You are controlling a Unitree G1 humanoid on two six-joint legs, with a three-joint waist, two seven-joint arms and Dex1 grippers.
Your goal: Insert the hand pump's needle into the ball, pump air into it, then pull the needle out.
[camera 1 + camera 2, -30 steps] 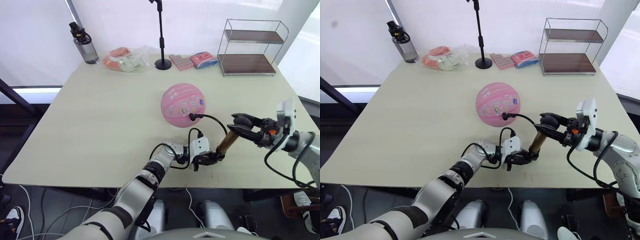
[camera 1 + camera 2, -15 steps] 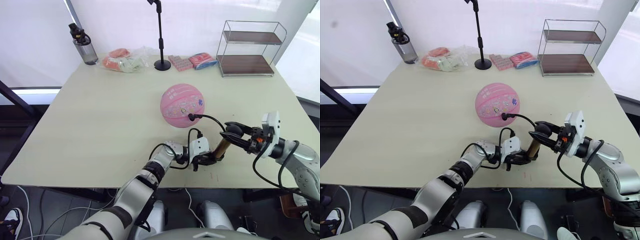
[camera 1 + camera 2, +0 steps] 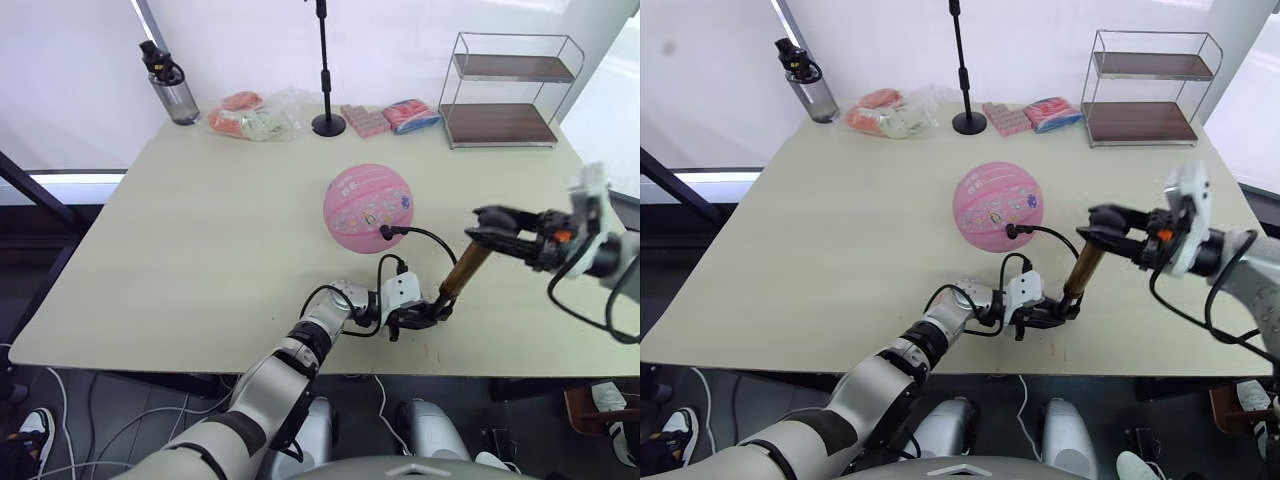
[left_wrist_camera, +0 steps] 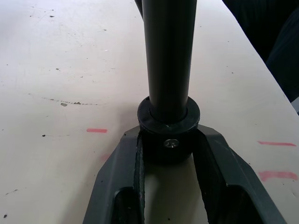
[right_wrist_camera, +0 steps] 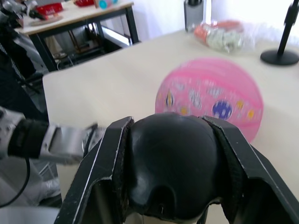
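Pink ball (image 3: 368, 207) sitting mid-worktop (image 3: 200, 250), a little right of centre. Thin black hose (image 3: 425, 240) looping from the pump over to the ball's near-right side, black fitting pressed against the skin there; needle itself too small to make out. Hand pump (image 3: 458, 278) standing tilted near the front edge, gold barrel leaning up and to the right, base down near the worktop.

Left claw (image 3: 428, 313) low at the near edge, fingers (image 4: 119, 177) clamped either side of the pump's black base collar, snug on both flanks in the left wrist view. Red marks on the worktop just beside that collar.

Right claw (image 3: 492, 231) out to the right, raised above the worktop, fingers (image 5: 100, 163) closed round the rounded black handle at the pump's top end. Handle gripped on both sides, ball in sight beyond it in the right wrist view.

Far side of the worktop: water bottle (image 3: 168, 88) at the far left, a clear bag of orange and pale things (image 3: 255, 115) next to it, black stand (image 3: 327, 70) with a round foot behind the ball, pink packets (image 3: 392, 116) just right of the stand, wire rack with two brown shelves (image 3: 508, 92) at the far right. All well apart from the ball and pump.
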